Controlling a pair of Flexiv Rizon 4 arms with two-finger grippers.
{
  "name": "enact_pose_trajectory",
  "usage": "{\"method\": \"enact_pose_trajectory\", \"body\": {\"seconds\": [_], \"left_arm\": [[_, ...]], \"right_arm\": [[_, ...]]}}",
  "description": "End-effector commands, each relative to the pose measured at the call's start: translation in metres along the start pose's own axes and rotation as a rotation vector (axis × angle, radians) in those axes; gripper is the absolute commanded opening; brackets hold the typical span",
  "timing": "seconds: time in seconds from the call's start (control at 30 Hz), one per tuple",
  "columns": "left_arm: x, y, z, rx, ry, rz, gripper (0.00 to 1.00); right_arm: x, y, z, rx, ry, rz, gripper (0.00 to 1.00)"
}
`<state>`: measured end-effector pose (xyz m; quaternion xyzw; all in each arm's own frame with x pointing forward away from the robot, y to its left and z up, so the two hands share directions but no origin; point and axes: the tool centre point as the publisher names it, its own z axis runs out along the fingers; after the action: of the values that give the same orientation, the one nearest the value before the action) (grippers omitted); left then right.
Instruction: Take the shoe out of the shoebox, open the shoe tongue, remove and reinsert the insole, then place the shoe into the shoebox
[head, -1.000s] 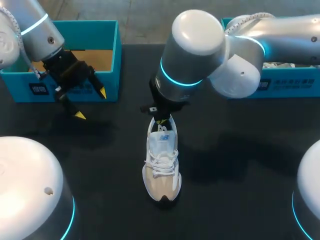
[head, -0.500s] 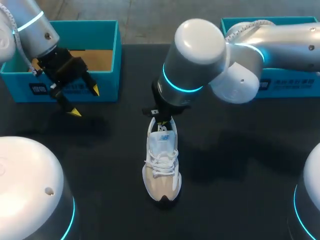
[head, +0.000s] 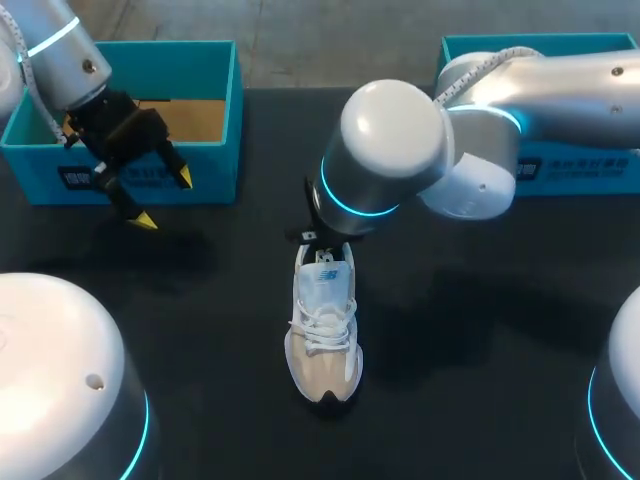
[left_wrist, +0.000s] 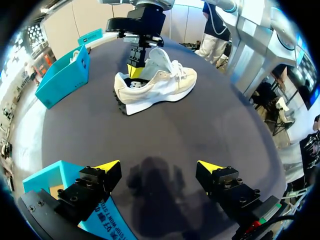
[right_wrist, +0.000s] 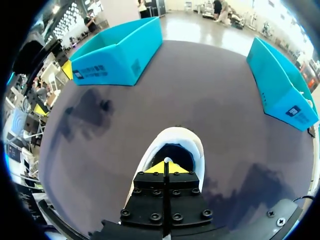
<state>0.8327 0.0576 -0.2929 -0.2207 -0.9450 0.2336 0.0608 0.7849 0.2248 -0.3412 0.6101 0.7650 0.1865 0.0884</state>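
Observation:
A white and beige shoe (head: 322, 330) stands upright mid-table, toe toward the near edge, also seen side-on in the left wrist view (left_wrist: 160, 85). My right gripper (head: 322, 243) is shut, its yellow tips (right_wrist: 164, 167) dipped into the shoe's opening (right_wrist: 174, 146) at the heel end. Whether they pinch anything inside, I cannot tell. That same gripper (left_wrist: 135, 66) shows from the left wrist at the heel. My left gripper (head: 163, 198) hangs open and empty in front of the left blue shoebox (head: 215, 120), far from the shoe; its fingertips (left_wrist: 108, 166) stand wide apart over bare table.
The left shoebox shows a brown cardboard floor. A second blue box (head: 580, 165) sits at the back right under my right arm, holding white paper. In the right wrist view both boxes (right_wrist: 117, 55) (right_wrist: 282, 85) flank the table ahead of the shoe.
My left arm has drawn back and to the left, toward the left shoebox, still open. The right arm shifted slightly at the heel; the shoe has stayed put.

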Motion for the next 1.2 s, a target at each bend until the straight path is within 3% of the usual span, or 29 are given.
{"method": "enact_pose_trajectory", "body": {"seconds": [0.03,0.77,1.2], "left_arm": [[0.001,0.000,0.000,-0.003,0.000,0.000,1.00],[0.001,0.000,0.000,-0.003,0.000,0.000,1.00],[0.001,0.000,0.000,-0.003,0.000,0.000,1.00]], "right_arm": [[0.001,0.001,0.004,-0.008,-0.010,0.002,0.00],[-0.010,0.006,0.037,0.000,-0.009,-0.011,0.00],[-0.015,-0.003,0.061,0.066,0.010,-0.010,0.00]]}}
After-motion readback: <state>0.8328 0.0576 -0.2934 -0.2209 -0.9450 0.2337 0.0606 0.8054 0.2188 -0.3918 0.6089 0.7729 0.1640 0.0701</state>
